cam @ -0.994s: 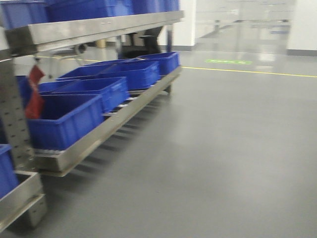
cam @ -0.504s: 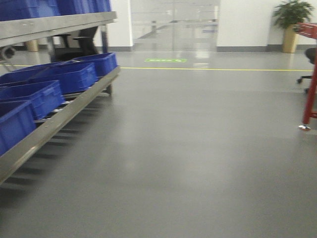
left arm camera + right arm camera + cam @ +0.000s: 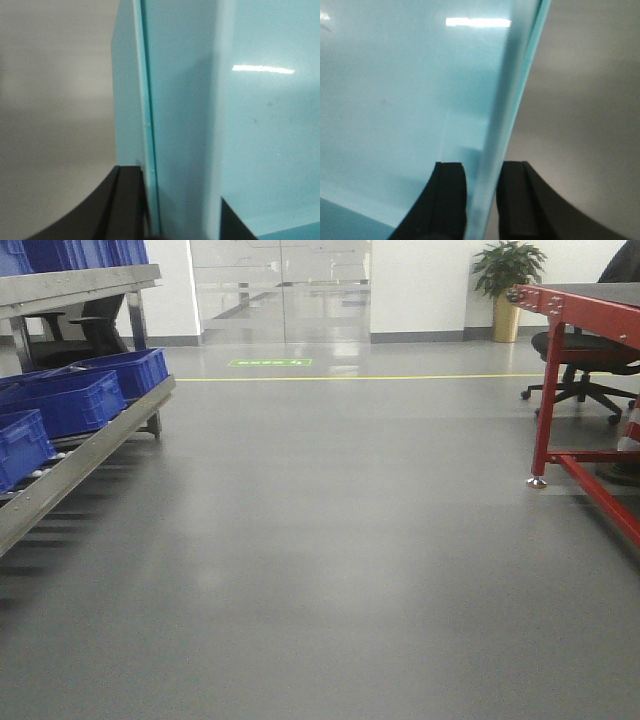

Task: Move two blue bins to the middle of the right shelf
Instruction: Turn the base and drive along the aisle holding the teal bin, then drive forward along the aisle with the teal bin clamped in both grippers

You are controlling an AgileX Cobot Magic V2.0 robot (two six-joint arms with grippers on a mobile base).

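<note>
Low in both wrist views, clenching left tool point(image 3: 182, 212) and right tool point(image 3: 482, 200) on pale blue bin point(image 3: 265, 130); carrying level, steering clear of red worktop frame point(image 3: 548, 380).

Left gripper point(image 3: 180, 202) has its black fingers point(image 3: 125, 205) at seven and five o'clock, clamped either side of the pale blue bin point(image 3: 260, 125) wall running up to twelve, grey floor point(image 3: 55, 100) at nine.

Royal-blue crates point(image 3: 65, 400) sit along a steel rack point(image 3: 80, 465) on the left. Grey floor point(image 3: 320, 570) runs to a yellow line point(image 3: 350, 378) and glass doors point(image 3: 280, 290). A red bench point(image 3: 580, 310), chair point(image 3: 585, 355) and potted plant point(image 3: 508, 270) stand on the right.
</note>
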